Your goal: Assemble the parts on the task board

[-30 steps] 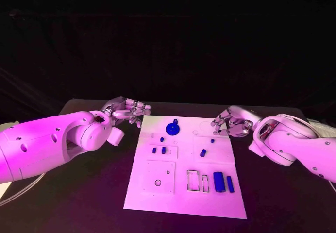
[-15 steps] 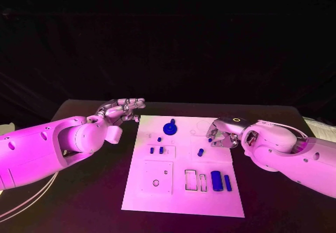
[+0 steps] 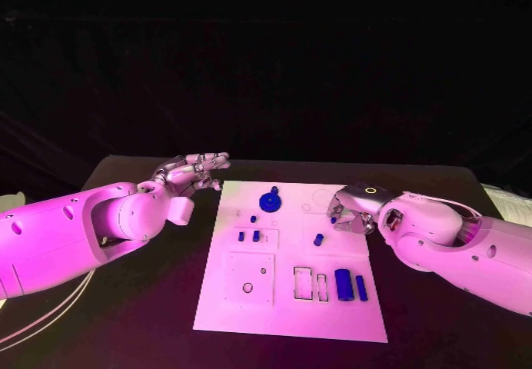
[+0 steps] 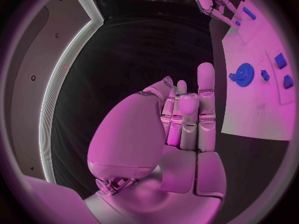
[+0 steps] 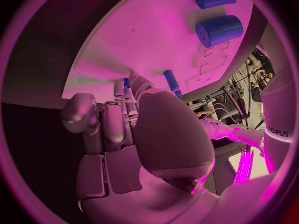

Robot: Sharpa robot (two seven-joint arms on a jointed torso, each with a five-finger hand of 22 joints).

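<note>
Nearest on the task board (image 3: 222, 307): two blue cylinders (image 3: 344, 284), lying flat beside empty rectangular slots, apparently waiting for insertion. Further in, right hand (image 3: 353, 209) lowered over the board's right side, fingers (image 5: 118, 117) curled down around a small blue peg (image 3: 333, 220), probably to pick or seat it; actual contact impossible to tell. Farther, blue gear (image 3: 270, 202) near the far edge. Left hand (image 3: 195, 172) hovering off the board over the tabletop (image 3: 144, 307), fingers (image 4: 206, 92) straight, close together, holding nothing, well apart from the gear.
</note>
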